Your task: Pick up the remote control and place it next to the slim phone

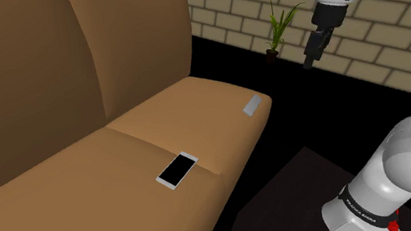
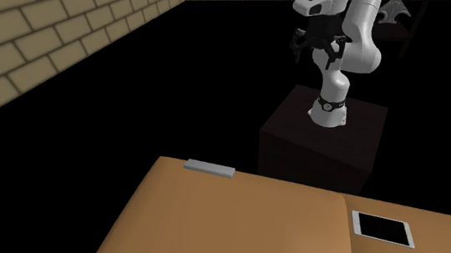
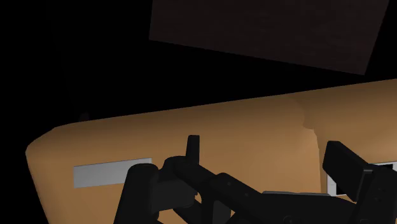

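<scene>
You are looking at a room with pale brick walls (image 1: 400, 42) and a black area where the floor would be. A small green plant (image 1: 278, 26) stands at the foot of the wall. A tan sofa (image 1: 83, 194) takes up the shoulder view's left.

The remote control (image 1: 254, 106) is drawn as a flat grey bar. It lies on the end seat cushion, close to the outer edge at the sofa's open end. You can see it at that same edge in the second exterior view (image 2: 209, 169), and past the jaws in the wrist view (image 3: 111, 175).

The slim phone (image 1: 177, 170), white with a black screen, lies flat further along the seat. It sits just beside the seam between the two cushions, well apart from the remote (image 2: 382, 228).

Your arm (image 1: 401, 166) rises from the dark stand (image 2: 325, 138). The jaws hang in the air off the sofa's end, pointing down. They are spread wide, hold nothing and are well apart from the remote.
</scene>
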Controlling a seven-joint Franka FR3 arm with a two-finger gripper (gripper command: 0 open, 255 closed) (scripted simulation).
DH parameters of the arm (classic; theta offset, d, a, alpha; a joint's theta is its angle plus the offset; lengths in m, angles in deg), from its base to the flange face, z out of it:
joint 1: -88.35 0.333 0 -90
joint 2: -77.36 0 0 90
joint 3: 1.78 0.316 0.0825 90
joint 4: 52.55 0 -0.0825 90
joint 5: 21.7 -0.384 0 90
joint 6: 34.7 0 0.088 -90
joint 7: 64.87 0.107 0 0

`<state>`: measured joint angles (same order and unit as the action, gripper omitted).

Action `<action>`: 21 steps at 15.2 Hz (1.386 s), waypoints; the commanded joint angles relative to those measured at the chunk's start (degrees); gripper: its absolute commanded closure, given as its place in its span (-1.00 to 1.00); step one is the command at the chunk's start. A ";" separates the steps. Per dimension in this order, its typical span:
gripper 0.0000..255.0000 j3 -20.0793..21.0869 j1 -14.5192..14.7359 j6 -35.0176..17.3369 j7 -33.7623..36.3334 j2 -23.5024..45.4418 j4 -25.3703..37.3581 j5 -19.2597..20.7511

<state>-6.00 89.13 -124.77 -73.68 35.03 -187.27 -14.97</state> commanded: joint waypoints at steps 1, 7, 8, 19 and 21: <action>-1.00 0.00 0.00 0.00 0.00 0.00 0.00 0.00; -1.00 -2.04 -2.89 -14.41 6.59 6.40 -4.80 -1.19; -1.00 -2.41 -3.32 -16.82 7.61 7.72 -5.34 -1.41; -1.00 -7.01 -6.85 -42.37 16.43 26.23 -6.38 -6.10; -1.00 -7.96 -7.17 -46.59 17.33 30.17 -5.63 -7.83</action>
<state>-13.56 82.06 -168.73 -57.02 62.87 -193.28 -21.87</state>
